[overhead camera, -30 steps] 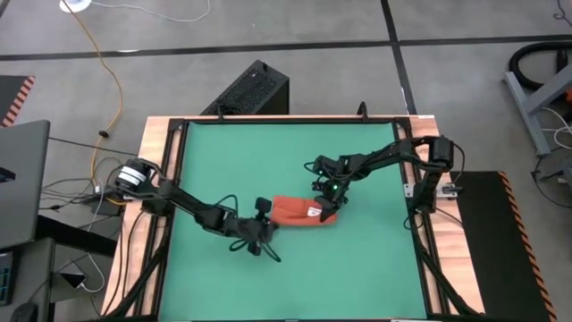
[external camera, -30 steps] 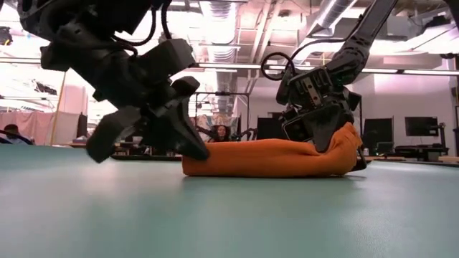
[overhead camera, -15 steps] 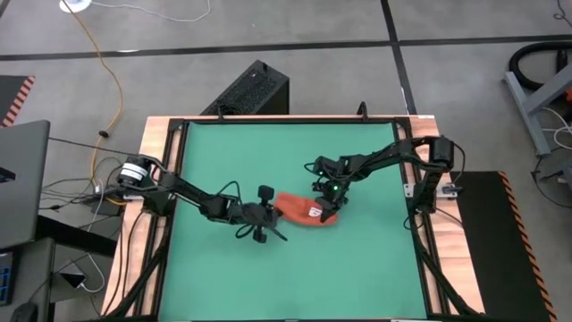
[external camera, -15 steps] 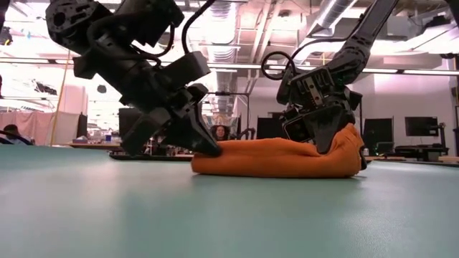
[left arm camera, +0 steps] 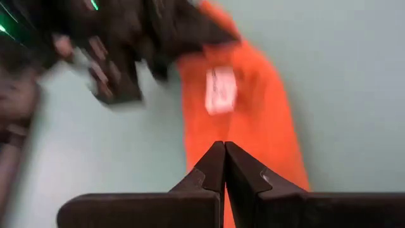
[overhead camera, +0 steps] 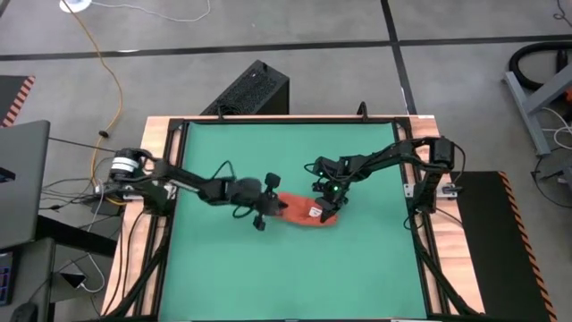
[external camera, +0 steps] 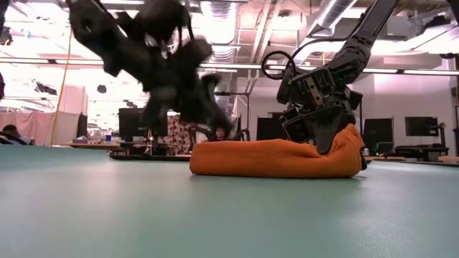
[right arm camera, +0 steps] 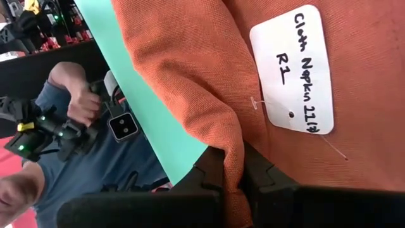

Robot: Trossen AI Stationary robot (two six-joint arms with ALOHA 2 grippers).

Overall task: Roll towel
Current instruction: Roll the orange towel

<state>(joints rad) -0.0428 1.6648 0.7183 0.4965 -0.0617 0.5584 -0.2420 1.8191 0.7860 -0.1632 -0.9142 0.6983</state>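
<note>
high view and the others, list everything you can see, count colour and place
towel: one, orange-red, bunched into a low roll right of the mat's centre
tag: one, white with handwriting, pinned on the towel
mat: one, green, covering the table top
table frame: one, light wood, around the mat
black box: one, on the floor behind the table
yellow cable: one, on the floor at back left
person: one, blue shirt, beyond the table in the right wrist view
left gripper: one, dark, shut and empty, at the towel's left end
right gripper: one, dark, pinching a fold at the towel's right end
</note>
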